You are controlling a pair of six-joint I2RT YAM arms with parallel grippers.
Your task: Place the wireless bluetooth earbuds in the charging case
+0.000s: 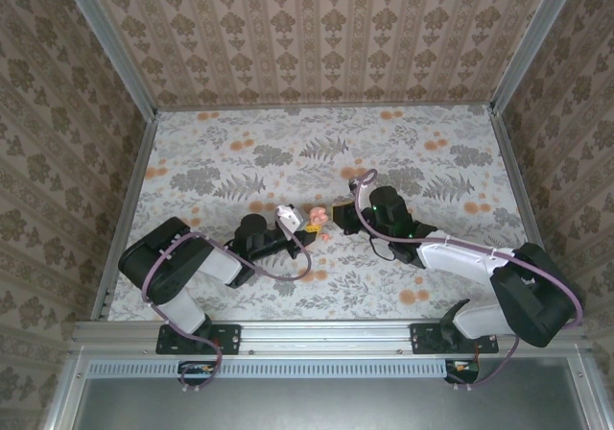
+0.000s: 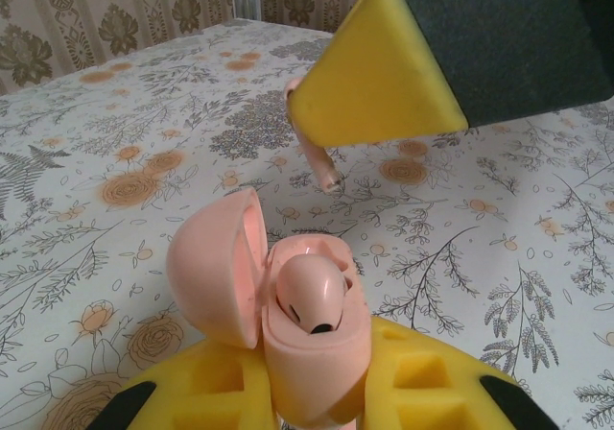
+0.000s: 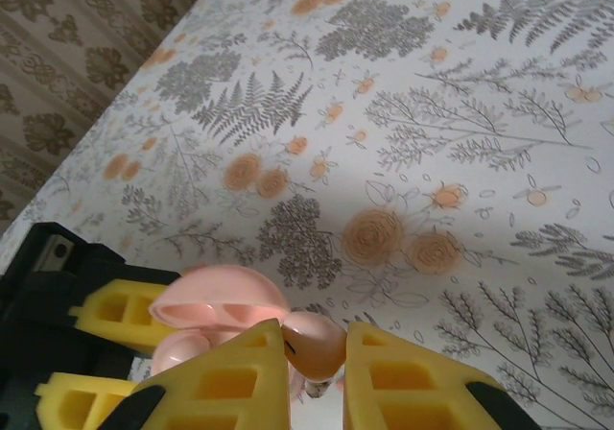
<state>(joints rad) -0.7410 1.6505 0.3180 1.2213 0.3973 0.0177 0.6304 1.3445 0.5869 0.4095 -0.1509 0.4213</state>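
**Over the flowery desk, two claws meet in the middle**

Under everything lies the desk (image 1: pixel 240 161), covered in a cloth with grey leaves and orange flowers. Patterned walls (image 1: pixel 317 27) stand round it. The left arm (image 1: pixel 182 267) and the right arm (image 1: pixel 480 257) both reach toward the middle of the desk, and their tips are very near each other.

The left claw (image 2: pixel 317 401) is clenched on the charging case (image 2: pixel 307 368), with a yellow finger (image 2: pixel 192 392) on each side of it. The case is pink, and its round lid (image 2: pixel 216 267) is swung open to one side. One earbud (image 2: pixel 309 296) sits in the case with its round head poking up.

The right claw (image 3: pixel 317 377) is squeezed tight on the other earbud (image 3: pixel 315 344). That earbud hangs close to the open case, a little apart from it. From the left wrist camera, its thin stem points down below the right claw's yellow finger.
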